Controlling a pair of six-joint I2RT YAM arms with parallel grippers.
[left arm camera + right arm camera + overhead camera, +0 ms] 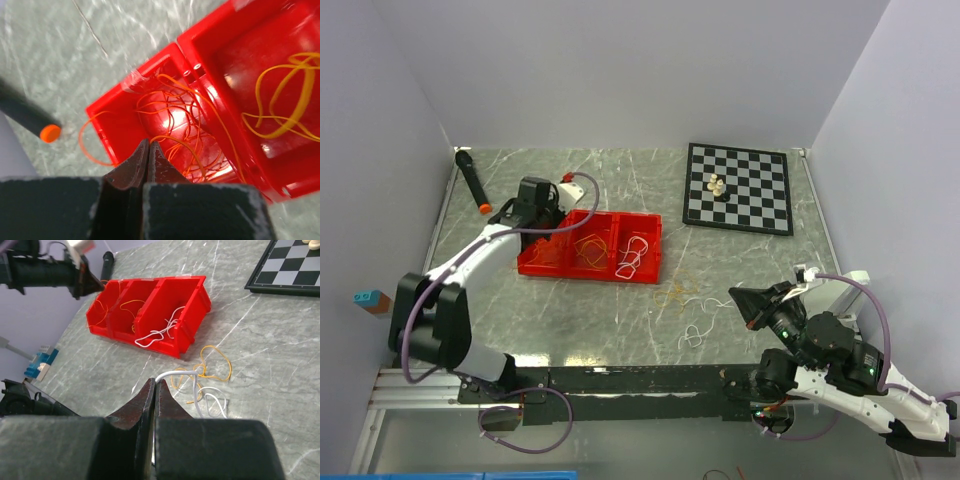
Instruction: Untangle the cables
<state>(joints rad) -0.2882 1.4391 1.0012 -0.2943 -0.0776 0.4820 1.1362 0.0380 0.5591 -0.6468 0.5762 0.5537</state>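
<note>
The bench (570, 325) offers open room at lower centre; the chessboard (760, 200) bounds the upper right. In the red bin (588, 276), left of centre, cables (590, 250) lie one colour per compartment, apparently sorted. A loose clump (682, 300) lies tangled just right of the bin. The left claw (149, 145) is shut over the orange compartment. The right claw (154, 385) is shut at a white strand; no grip can be confirmed.

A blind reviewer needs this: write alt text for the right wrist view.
The right gripper, jaws shut, points at a tangle of white and yellow cables on the grey marbled table. Beyond lies a red three-compartment bin holding more cables, the left gripper at its far end; a chessboard edge shows top right.
</note>
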